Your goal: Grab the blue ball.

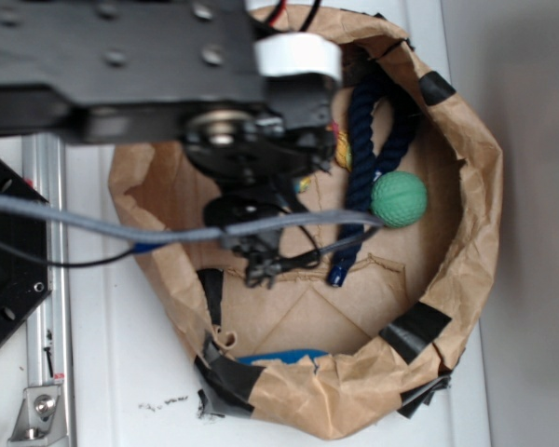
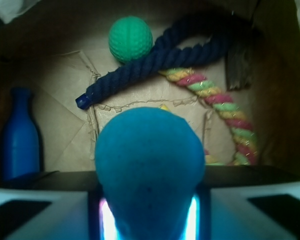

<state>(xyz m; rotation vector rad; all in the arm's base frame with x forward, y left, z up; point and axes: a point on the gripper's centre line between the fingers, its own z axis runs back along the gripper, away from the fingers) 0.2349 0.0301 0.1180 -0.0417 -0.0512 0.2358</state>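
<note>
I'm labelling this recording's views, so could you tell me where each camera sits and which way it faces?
Exterior: overhead, looking straight down into the brown paper bin; the black arm and its cables cover the upper left.
Wrist: mounted at the gripper, looking forward and down into the bin; the blue ball fills the foreground between the jaws.
Shared: the green ball, the navy rope and the bin floor.

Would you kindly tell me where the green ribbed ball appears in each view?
Exterior: the green ribbed ball lies right of centre inside the brown paper bag, touching the dark navy rope.
Wrist: it sits top centre, just above that rope.
Shared landmark: the navy rope.
</note>
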